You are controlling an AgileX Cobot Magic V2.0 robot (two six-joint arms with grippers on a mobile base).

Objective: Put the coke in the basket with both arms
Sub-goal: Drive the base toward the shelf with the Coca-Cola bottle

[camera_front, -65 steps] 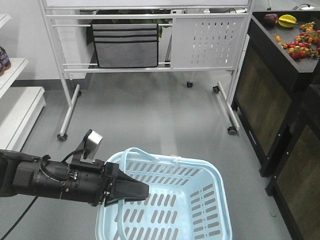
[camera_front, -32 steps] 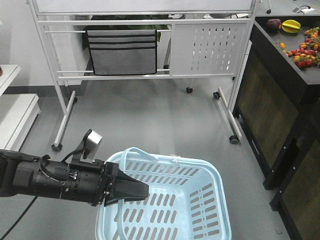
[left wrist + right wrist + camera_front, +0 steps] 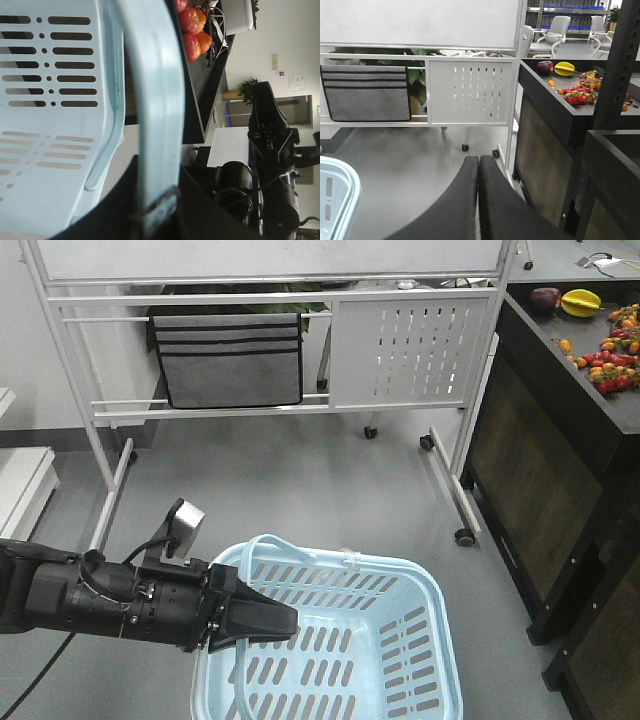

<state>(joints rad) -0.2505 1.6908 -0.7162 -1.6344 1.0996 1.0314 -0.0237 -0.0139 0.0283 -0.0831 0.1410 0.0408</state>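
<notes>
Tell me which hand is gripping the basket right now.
The left hand, clamped on the pale blue handle of the basket. The right hand is shut on nothing, out over bare floor.

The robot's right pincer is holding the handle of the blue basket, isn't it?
Not quite. It is the left pincer that is shut on the handle of the blue basket, as the left wrist view shows. The right pincer is shut with nothing in it.
</notes>
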